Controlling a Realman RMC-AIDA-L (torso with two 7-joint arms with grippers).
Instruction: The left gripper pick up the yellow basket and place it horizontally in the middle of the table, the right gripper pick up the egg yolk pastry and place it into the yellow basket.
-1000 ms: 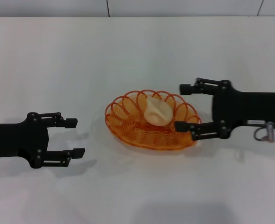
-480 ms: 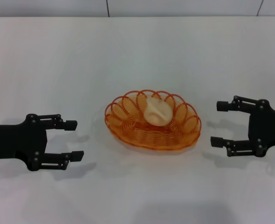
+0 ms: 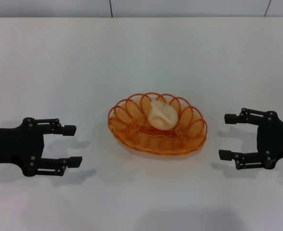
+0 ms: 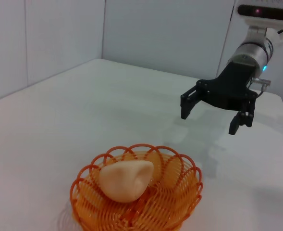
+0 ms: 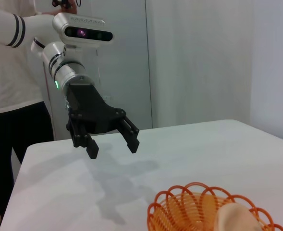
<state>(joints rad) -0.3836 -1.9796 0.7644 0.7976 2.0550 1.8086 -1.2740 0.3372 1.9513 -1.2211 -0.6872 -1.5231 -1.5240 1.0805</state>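
With the pastry (image 3: 161,114) lying in the basket (image 3: 157,124) mid-counter (image 3: 141,53), and the left pincer (image 3: 72,146) and right pincer (image 3: 229,136) both spread wide and empty beside it, a careless sweep inward could knock the basket askew.

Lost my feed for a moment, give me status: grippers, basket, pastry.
Left gripper open, empty, left of yellow basket. Right gripper open, empty, right of it. Egg yolk pastry in basket, mid-table. Nothing in the way.
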